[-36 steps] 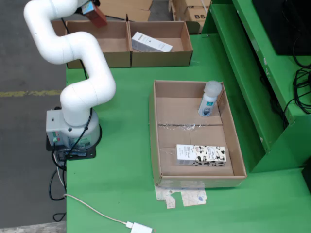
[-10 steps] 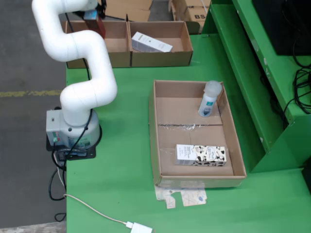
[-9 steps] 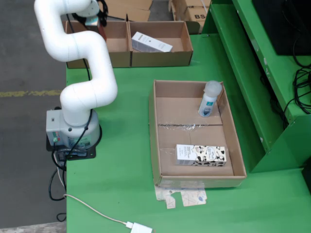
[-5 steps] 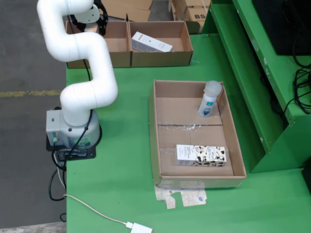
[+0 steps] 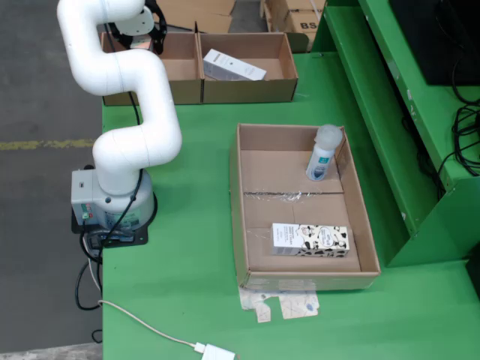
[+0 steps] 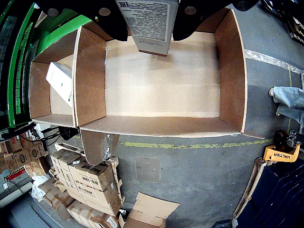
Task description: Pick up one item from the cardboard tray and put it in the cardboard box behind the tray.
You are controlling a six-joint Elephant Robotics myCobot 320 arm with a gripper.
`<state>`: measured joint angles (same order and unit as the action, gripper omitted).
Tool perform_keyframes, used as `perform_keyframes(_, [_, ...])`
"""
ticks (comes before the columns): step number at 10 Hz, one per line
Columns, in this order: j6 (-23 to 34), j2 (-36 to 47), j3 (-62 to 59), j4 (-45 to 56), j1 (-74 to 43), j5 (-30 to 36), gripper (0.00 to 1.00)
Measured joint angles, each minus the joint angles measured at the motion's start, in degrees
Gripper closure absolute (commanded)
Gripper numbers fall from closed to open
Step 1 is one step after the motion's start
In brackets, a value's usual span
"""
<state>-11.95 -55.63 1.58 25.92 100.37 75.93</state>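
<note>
Gripper view: printed carton [image 6: 151,21] clamped between fingers [image 6: 110,19]

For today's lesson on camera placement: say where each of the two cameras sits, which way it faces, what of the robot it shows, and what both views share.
View from above: fixed, high over the green table, looking down on the tray; shows the white arm.
View riding on the claw: looks down into the box; shows the claw shut on a carton.
Shared: that box and the neighbouring box's white carton.
</note>
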Motion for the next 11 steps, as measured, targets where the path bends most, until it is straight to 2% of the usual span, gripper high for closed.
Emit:
perform_keyframes(4, [0.00, 0.00, 0.00, 0.00, 0.00, 0.00, 1.00])
perform_keyframes(11, [0.00, 0.00, 0.00, 0.00, 0.00, 0.00, 0.30])
